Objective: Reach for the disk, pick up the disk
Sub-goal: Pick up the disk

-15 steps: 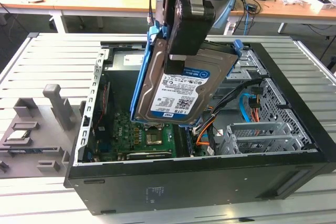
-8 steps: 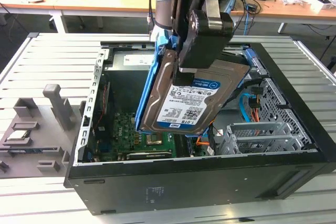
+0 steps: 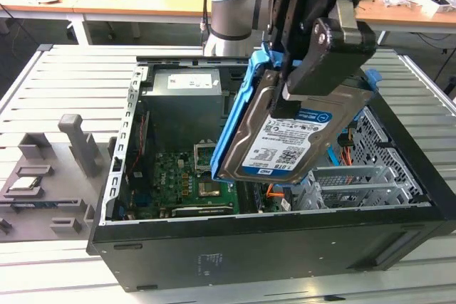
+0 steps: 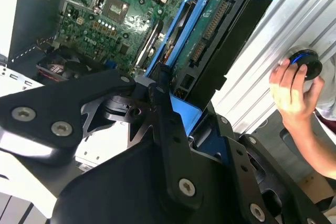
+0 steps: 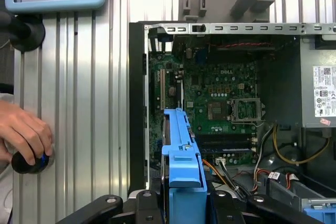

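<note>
the gripper (image 3: 303,97) is clamped on the disk (image 3: 285,144), which hangs tilted above the open computer case (image 3: 235,247), clear of its rim and over the motherboard side rather than the drive bay side. the lift looks largely done: in the exterior view the disk's label faces outward and its lower corner sits just above the case's interior. the 2 black fingers (image 4: 157,108) close on the disk's upper end across its blue side rails (image 3: 239,115), so the grip lies at 1 end and most of the disk hangs below it. to do this well, i judge the hold should stay firm and the motion slow, since the long overhang could swing or slip against the rails, and the low corner is near the case's cables (image 3: 274,191). beside the case, a person's hand (image 5: 23,132) rests on a round black knob (image 5: 29,161) on the slatted table (image 3: 71,83).
</note>
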